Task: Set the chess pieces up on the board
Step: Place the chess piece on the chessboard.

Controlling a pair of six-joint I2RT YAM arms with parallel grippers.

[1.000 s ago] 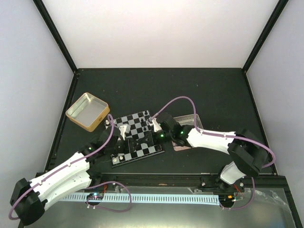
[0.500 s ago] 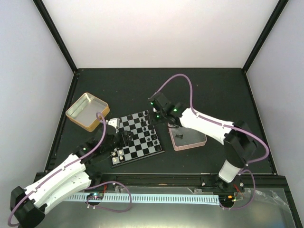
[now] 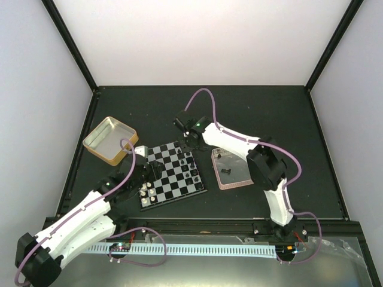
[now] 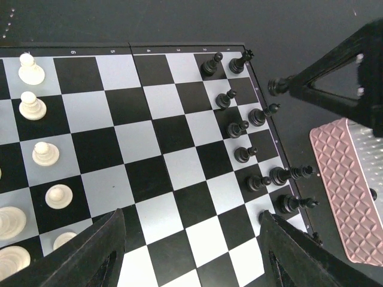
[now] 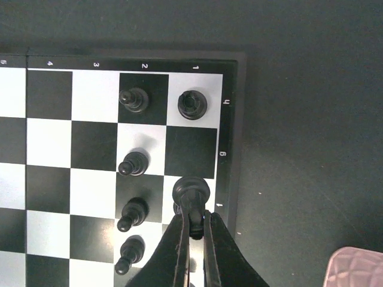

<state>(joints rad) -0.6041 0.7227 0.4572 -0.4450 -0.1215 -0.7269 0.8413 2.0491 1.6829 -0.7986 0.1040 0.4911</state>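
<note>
Board (image 3: 173, 182): mid-table between the arms, black-and-pale checks, partly filled; setup judged past halfway.
Pink-rimmed tin (image 3: 239, 181): just right of the board, a few black figures inside, not yet placed.
Left gripper (image 4: 191, 251): fingers apart, empty, above the white side.
Right gripper (image 5: 194, 222): clamped on a black piece (image 5: 190, 191) at the board's edge.
Black chess pieces (image 4: 242, 154): glossy, two ragged lines with gaps.
White chess pieces (image 4: 45, 152): cream, lined up opposite.

left arm (image 3: 78, 222) stretched forward and to the right, left end effector (image 4: 191, 230) pointing down, fingers (image 4: 90, 254) spread wide, right arm (image 3: 236, 142) bent sharply at the elbow, forearm reaching left, right end effector (image 5: 192, 224) pinched on a black chess piece (image 5: 190, 191)
</note>
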